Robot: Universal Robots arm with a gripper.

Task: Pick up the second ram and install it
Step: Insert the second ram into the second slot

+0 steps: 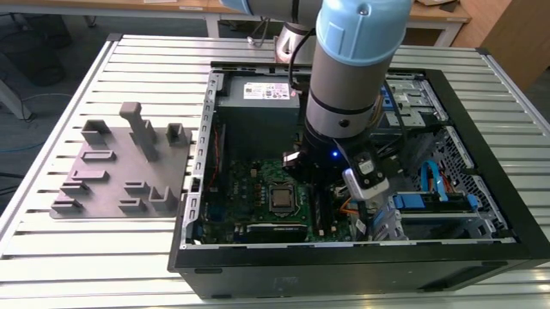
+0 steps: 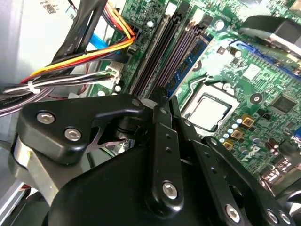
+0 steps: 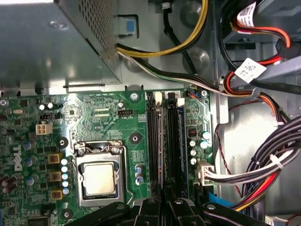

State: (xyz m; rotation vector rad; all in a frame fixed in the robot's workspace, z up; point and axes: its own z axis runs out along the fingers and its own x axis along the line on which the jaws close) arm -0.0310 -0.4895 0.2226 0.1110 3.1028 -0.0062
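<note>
Ram [image 3: 165, 155] stands on edge in the slots [image 3: 151, 141] at the centre of the first wrist view, running up from the gripper [image 3: 164, 200], whose jaws sit narrow about its near end. Judging by this, pickup is done and seating is under way or just finished. Beside it lie the CPU socket [image 3: 99, 179] at lower left and crowding cables [image 3: 263, 169] at right. At left of the exterior view sits the grey holder [image 1: 120, 167].

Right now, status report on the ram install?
Gripper inside the black computer case, over the long black memory slots. Ram stick: can't tell. Cable bundle alongside, apart.
</note>
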